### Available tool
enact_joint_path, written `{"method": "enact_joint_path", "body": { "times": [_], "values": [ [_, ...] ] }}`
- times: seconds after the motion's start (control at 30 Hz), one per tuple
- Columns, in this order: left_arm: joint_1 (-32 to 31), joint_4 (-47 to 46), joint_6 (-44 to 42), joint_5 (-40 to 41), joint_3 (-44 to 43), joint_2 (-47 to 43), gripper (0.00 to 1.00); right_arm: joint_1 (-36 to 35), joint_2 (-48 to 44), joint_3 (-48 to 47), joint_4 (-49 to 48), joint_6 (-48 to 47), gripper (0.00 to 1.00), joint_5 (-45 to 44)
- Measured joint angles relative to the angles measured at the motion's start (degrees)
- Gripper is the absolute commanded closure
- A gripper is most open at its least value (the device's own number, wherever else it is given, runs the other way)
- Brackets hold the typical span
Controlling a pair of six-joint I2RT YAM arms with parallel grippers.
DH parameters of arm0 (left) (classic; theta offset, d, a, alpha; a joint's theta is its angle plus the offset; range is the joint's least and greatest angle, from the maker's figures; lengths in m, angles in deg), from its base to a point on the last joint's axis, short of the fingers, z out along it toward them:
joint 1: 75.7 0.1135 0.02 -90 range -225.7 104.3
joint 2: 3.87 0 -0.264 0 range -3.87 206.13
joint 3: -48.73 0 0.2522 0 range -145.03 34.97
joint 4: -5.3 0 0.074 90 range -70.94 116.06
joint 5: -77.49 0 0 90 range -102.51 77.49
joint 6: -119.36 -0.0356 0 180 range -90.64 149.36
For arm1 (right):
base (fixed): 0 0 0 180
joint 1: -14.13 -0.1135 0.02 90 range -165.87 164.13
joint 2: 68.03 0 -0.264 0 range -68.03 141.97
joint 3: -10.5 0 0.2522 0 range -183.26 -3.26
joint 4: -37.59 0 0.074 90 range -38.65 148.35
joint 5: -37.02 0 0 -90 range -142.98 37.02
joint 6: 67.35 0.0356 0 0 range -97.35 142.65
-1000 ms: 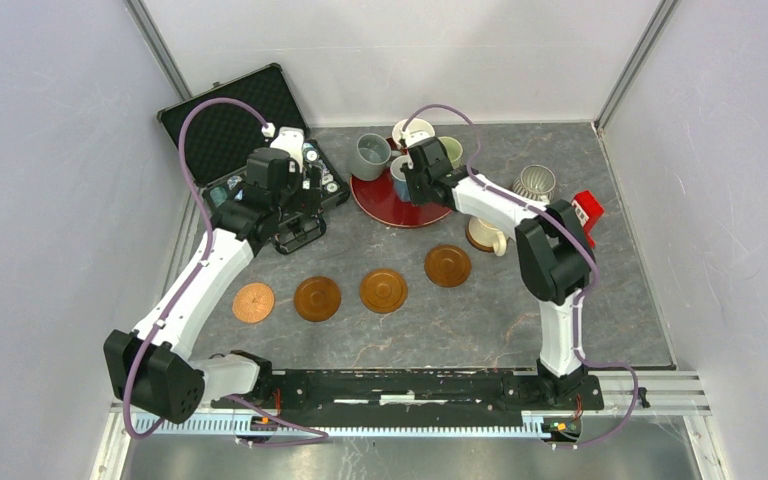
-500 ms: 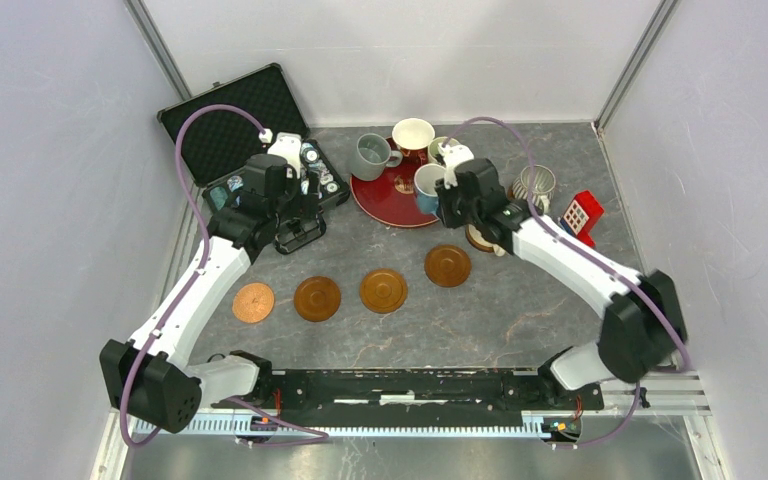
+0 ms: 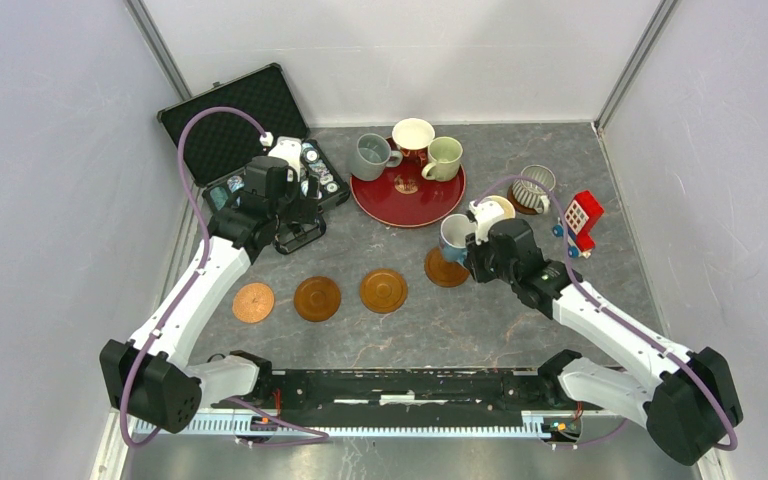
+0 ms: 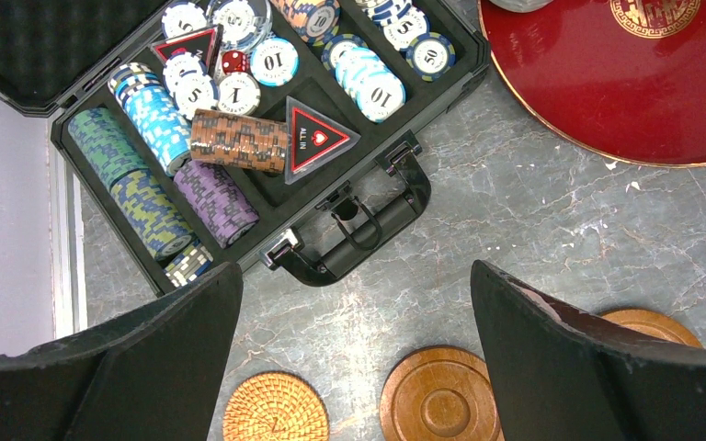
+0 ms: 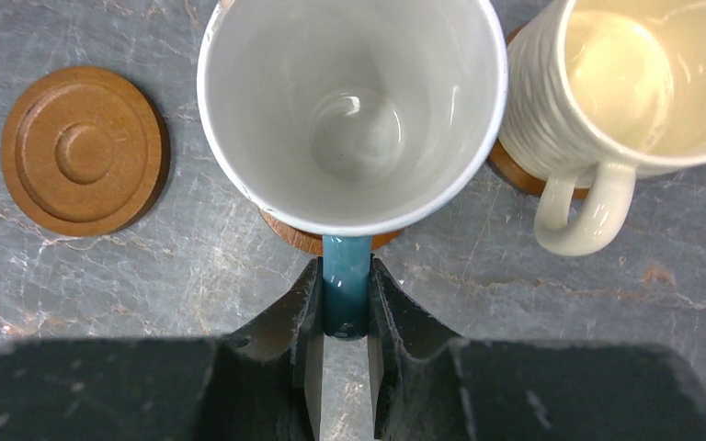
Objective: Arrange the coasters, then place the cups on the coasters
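Right gripper (image 5: 345,287) is clamped on the handle of the blue mug (image 5: 349,110). The mug is upright, right over a coaster (image 5: 287,236) at centre-right of the overhead view, though whether its base touches can't be told. Just to the right, the cream mug (image 5: 634,83) stands on its own coaster (image 5: 515,176). Three more coasters (image 3: 317,298) line up to the left, lower centre. Left gripper (image 4: 354,276) is spread wide, empty, hovering above the chip case (image 4: 74,83) at upper left. On the red tray (image 3: 400,205), top centre: grey mug (image 3: 371,155), reddish mug (image 3: 413,135), green mug (image 3: 444,157). Ribbed mug (image 3: 533,185) sits off to the tray's right.
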Motion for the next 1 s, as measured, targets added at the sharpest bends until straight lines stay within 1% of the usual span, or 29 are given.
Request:
{"method": "enact_joint_path", "body": {
  "times": [0.1, 0.47, 0.93, 1.0],
  "values": [
    [0.00, -0.02, 0.00, 0.00, 0.07, 0.02, 0.00, -0.09, -0.85, 1.53, -0.09, 0.81, 1.00, 0.02],
    [0.00, 0.24, 0.00, 0.02, 0.72, 0.15, 0.00, -0.87, -0.83, 2.32, -1.05, 4.50, 1.00, 0.31],
    [0.00, 0.63, 0.02, 0.00, 0.72, 1.55, 0.00, -2.62, 0.79, 3.48, -0.68, 4.74, 1.00, -0.07],
    [0.00, 0.66, 0.02, 0.00, 0.72, 1.55, 0.00, -2.62, 1.01, 3.69, -0.94, 4.76, 0.97, -0.09]
  ]
}}
